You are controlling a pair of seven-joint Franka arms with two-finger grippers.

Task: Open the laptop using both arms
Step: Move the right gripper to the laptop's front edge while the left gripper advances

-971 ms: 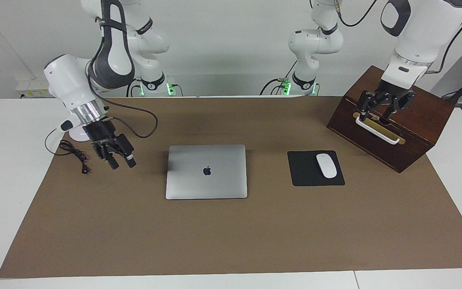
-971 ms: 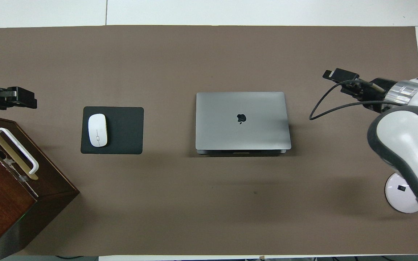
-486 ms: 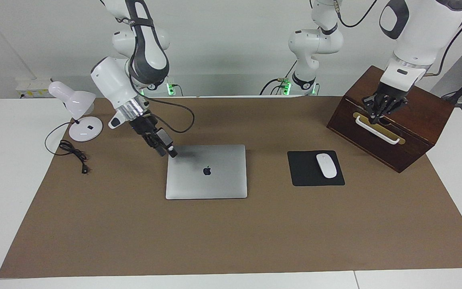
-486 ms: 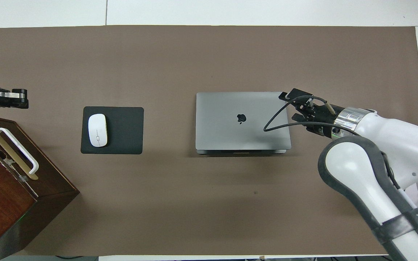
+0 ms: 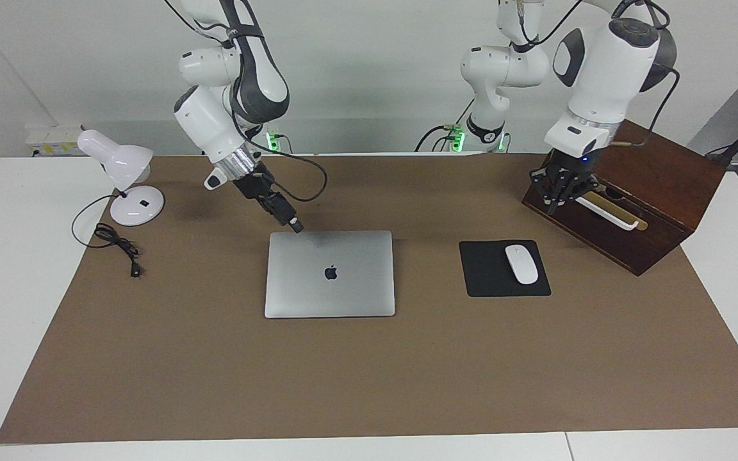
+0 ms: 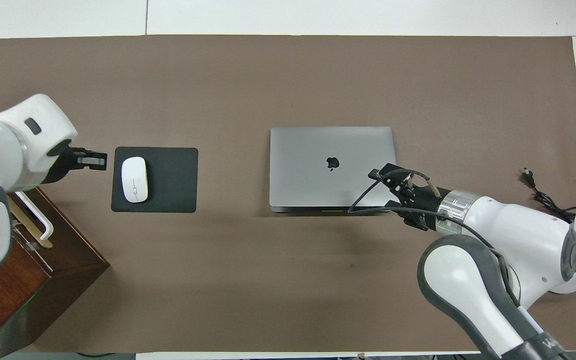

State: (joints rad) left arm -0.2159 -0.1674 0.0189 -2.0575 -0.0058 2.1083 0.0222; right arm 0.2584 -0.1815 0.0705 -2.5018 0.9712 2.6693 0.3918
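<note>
The silver-grey laptop (image 5: 329,288) lies shut on the brown mat, its logo up; it also shows in the overhead view (image 6: 313,180). My right gripper (image 5: 295,225) is open and slants down low over the laptop's corner nearest the robots, at the right arm's end. It does not touch the lid. In the overhead view the right gripper (image 6: 377,174) covers that corner. My left gripper (image 5: 555,203) is shut and empty, in the air in front of the wooden box. In the overhead view the left gripper (image 6: 99,161) sits beside the mouse pad.
A black mouse pad (image 5: 491,282) with a white mouse (image 5: 521,264) lies beside the laptop, toward the left arm's end. A dark wooden box (image 5: 657,186) with a white handle stands at that end. A white desk lamp (image 5: 119,168) and its cable (image 5: 116,243) are at the right arm's end.
My right gripper swung from beside the lamp to the laptop's near corner. My left gripper shut, left the box's handle and moved toward the mouse pad.
</note>
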